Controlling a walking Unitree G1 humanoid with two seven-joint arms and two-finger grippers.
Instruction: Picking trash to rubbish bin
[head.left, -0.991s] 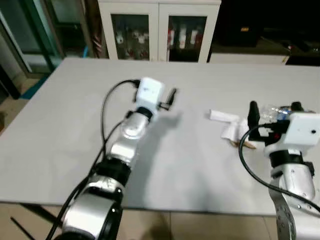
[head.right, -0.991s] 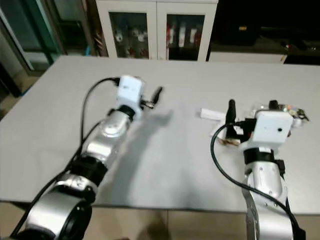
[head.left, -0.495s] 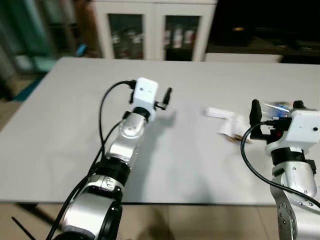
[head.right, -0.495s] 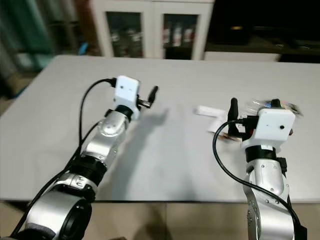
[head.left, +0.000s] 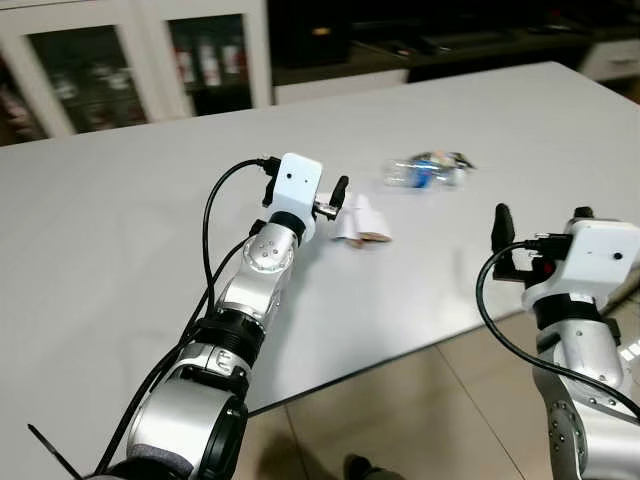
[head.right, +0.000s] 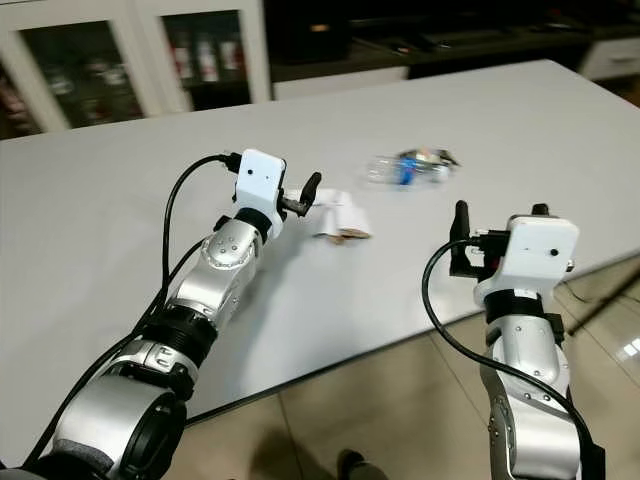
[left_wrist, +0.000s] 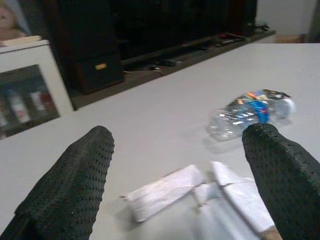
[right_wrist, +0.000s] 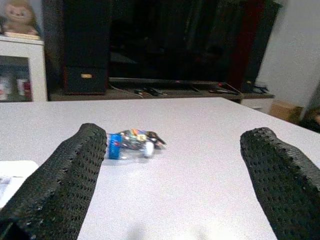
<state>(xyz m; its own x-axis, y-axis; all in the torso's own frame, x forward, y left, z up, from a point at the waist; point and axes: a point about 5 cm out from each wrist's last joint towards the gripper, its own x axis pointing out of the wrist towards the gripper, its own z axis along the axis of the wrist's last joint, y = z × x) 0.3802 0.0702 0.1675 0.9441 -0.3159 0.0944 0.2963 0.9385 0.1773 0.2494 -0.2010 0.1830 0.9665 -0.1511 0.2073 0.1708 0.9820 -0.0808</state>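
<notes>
The left pincer (head.left: 341, 190) hovers spread wide just beside the crumpled white paper (head.left: 362, 220) on the grey worktop (head.left: 120, 230), nothing pinched yet. The crushed plastic bottle (head.left: 425, 171) lies farther back. The right pincer (head.right: 462, 232) is spread too (high above the worktop, near its edge). Likely risk: the flat paper slides away when the fingers close. The left wrist view shows the paper as separate folded pieces, which the head views blur together. No bin spotted.
</notes>
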